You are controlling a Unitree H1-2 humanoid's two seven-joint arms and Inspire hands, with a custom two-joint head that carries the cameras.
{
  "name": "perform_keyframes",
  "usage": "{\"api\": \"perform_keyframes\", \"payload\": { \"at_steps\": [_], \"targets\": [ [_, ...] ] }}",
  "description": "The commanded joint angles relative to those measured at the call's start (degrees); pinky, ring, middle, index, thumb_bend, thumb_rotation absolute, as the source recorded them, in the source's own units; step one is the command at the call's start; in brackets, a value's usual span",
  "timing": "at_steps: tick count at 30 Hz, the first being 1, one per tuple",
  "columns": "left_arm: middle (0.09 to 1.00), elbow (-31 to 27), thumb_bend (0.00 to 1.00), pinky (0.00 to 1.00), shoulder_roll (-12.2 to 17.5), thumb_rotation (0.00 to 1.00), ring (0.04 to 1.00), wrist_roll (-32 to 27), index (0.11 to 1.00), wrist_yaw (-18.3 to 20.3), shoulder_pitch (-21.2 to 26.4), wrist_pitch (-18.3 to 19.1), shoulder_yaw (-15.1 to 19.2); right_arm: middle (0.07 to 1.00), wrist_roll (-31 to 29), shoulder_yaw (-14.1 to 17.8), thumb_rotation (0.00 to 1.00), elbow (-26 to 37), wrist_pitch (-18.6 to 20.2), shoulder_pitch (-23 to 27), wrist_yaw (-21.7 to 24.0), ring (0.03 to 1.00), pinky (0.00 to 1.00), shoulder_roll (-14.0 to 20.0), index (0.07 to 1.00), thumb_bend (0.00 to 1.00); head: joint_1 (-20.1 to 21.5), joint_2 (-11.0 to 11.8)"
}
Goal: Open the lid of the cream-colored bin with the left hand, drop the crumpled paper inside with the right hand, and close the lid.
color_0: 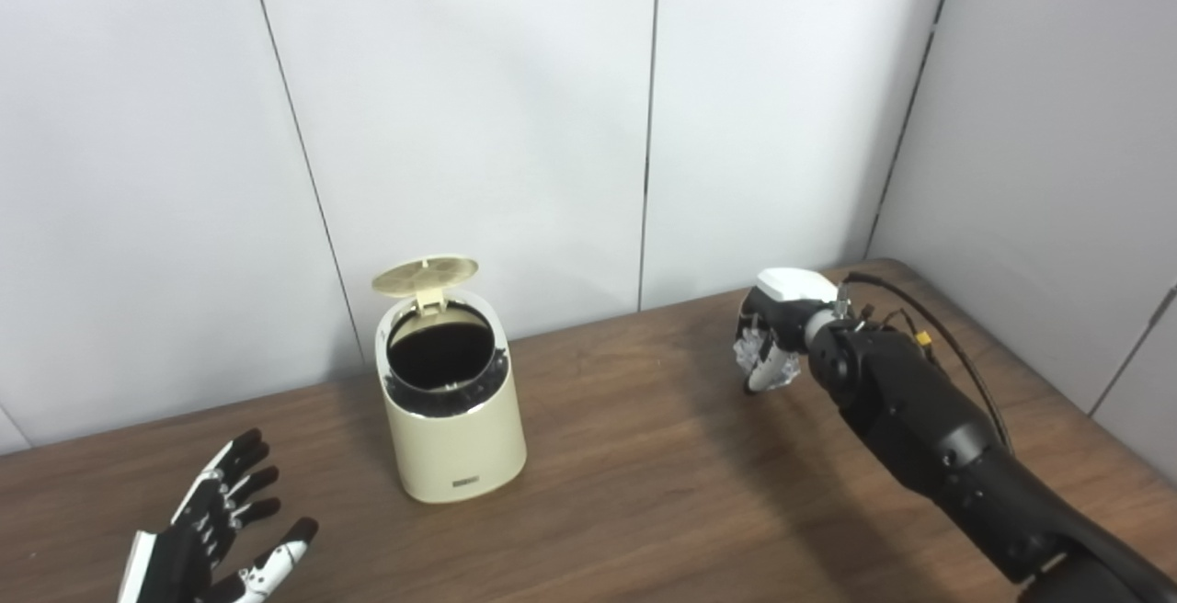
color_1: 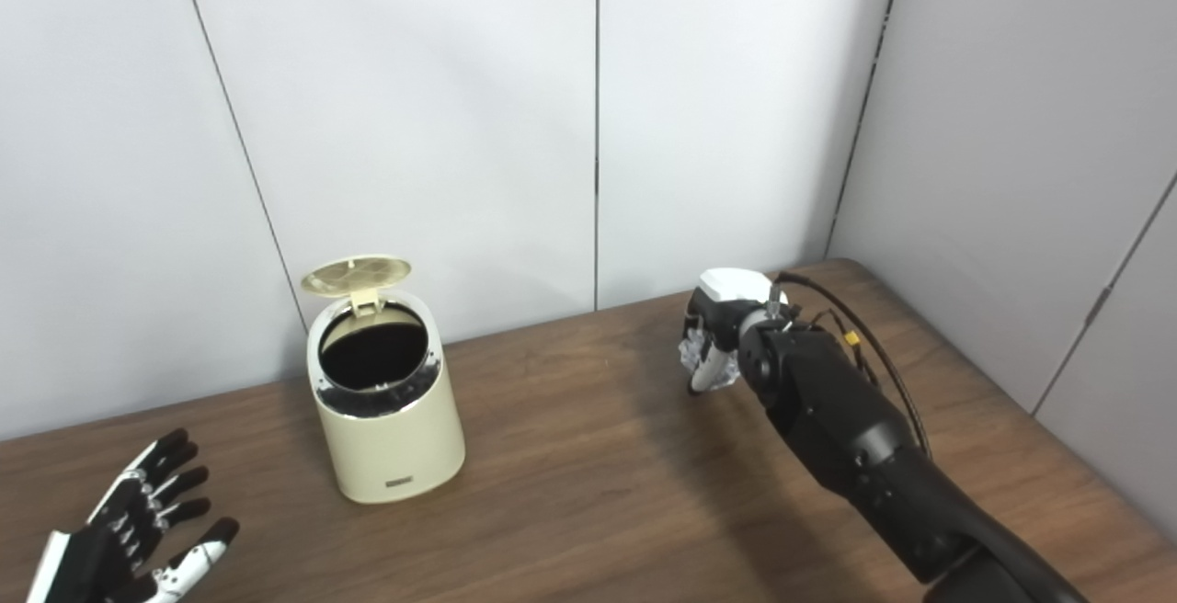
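The cream-colored bin [color_0: 455, 428] stands on the wooden table, left of centre. Its round lid [color_0: 425, 276] is flipped up at the back, and the dark inside shows. My left hand [color_0: 216, 534] hovers low at the bottom left, open with fingers spread, well apart from the bin. Far to the right, my right hand [color_0: 777, 332] is curled with fingers pointing down, shut on the crumpled paper [color_0: 756, 353], which shows as a pale wad between the fingers, just above the table.
The brown table [color_0: 644, 474] runs to a white panelled wall behind and a grey wall at the right. A black cable [color_0: 929, 327] loops along my right forearm. Bare wood lies between the bin and my right hand.
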State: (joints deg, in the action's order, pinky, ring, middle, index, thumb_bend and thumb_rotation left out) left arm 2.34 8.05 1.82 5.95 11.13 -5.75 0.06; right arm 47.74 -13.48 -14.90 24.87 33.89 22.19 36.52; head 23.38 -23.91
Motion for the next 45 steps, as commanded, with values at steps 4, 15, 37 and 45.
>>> {"api": "perform_keyframes", "payload": {
  "at_steps": [4,15,37,45],
  "targets": [
    [0.889,-0.33,0.55,0.76,0.53,0.0,0.841,0.16,0.93,-0.12,1.28,-1.95,0.0,0.479,-2.13,2.83,0.0,5.16,-1.3,1.71,-2.63,0.369,0.34,1.77,0.543,0.51,-0.72,0.08],
    [0.886,0.63,0.58,0.74,-0.06,0.0,0.839,0.37,0.925,-0.52,1.46,-2.19,-0.26,0.497,-8.3,4.73,0.0,17.57,-5.18,2.54,-0.96,0.387,0.38,0.95,0.512,0.52,-3.83,0.66],
    [0.868,0.98,0.71,0.68,-3.48,0.09,0.812,2.81,0.907,-2.15,-0.05,-3.22,-2.04,0.502,-14.17,2.76,0.0,28.67,-5.7,7.51,1.74,0.404,0.39,-8.65,0.48,0.52,-15.06,0.14],
    [0.876,1.1,0.69,0.67,-4.89,0.08,0.82,2.82,0.908,-2.06,-0.24,-3.69,-2.68,0.488,-14.05,0.54,0.0,28.43,-5.54,9.35,2.61,0.396,0.38,-12.25,0.5,0.52,-18.15,0.04]
  ]
}}
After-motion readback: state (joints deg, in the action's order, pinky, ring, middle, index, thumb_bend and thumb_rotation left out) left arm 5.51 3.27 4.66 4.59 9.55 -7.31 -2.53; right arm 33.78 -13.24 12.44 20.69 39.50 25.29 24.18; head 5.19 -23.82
